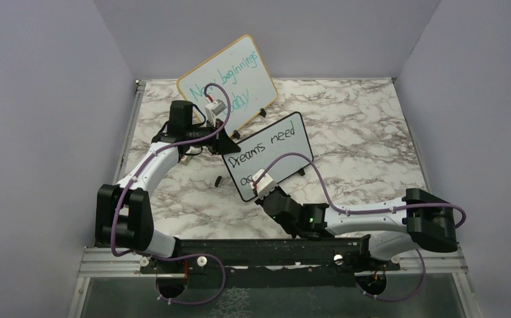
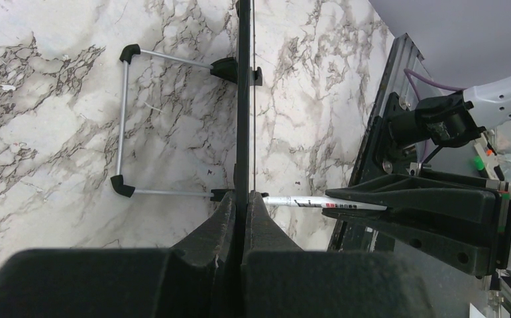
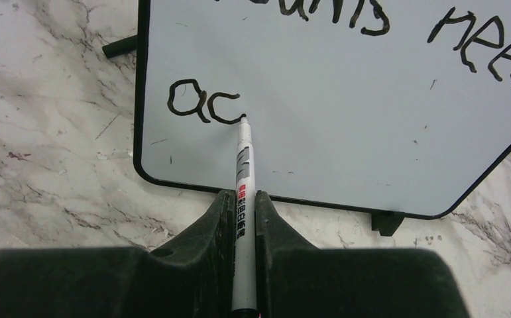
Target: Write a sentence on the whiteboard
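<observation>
The small black-framed whiteboard point(image 1: 299, 147) stands tilted mid-table. My left gripper point(image 1: 230, 146) is shut on its upper left edge; the left wrist view shows the whiteboard point(image 2: 242, 99) edge-on, clamped between those fingers point(image 2: 225, 218). The sentence point(image 1: 262, 150) reads "Dreams need", with "ac" point(image 3: 203, 103) begun on a second line. My right gripper point(image 3: 243, 196) is shut on a white marker point(image 3: 244, 162). Its black tip touches the whiteboard point(image 3: 345, 132) at the end of the "c". From above, the right gripper point(image 1: 261, 187) sits at the board's lower left corner.
A larger wood-framed board point(image 1: 236, 76) with teal handwriting leans at the back, behind my left arm. A small black cap point(image 1: 219, 180) lies on the marble table left of the whiteboard. The whiteboard's wire stand point(image 2: 123, 119) rests on the marble behind it.
</observation>
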Robot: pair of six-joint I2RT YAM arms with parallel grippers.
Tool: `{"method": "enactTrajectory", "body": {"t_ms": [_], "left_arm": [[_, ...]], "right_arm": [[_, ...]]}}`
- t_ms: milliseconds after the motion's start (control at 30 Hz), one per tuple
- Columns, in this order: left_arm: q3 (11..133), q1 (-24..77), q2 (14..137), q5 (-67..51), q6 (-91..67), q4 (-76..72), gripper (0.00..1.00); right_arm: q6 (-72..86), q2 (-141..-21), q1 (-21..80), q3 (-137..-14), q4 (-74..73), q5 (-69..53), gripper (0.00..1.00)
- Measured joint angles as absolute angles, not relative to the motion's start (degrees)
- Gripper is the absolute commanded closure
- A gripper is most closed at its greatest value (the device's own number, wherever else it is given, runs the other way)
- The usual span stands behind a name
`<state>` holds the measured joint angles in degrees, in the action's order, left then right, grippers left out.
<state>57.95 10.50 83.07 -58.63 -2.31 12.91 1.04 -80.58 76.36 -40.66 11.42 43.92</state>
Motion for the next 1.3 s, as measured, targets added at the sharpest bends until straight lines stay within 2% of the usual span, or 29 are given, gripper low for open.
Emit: {"method": "enactTrajectory", "body": {"t_ms": [400,1300], "left_arm": [[57.95,10.5,83.07,-58.65,-2.33,12.95,1.0],[57.95,10.46,83.07,-58.48,-2.28,12.95,1.0]], "right_arm": [[-0.51,-77.19,75.29,-38.98,13.85,44.1,1.0],[-0.51,-79.11,74.48,-38.98,14.94,41.25,1.0]]}}
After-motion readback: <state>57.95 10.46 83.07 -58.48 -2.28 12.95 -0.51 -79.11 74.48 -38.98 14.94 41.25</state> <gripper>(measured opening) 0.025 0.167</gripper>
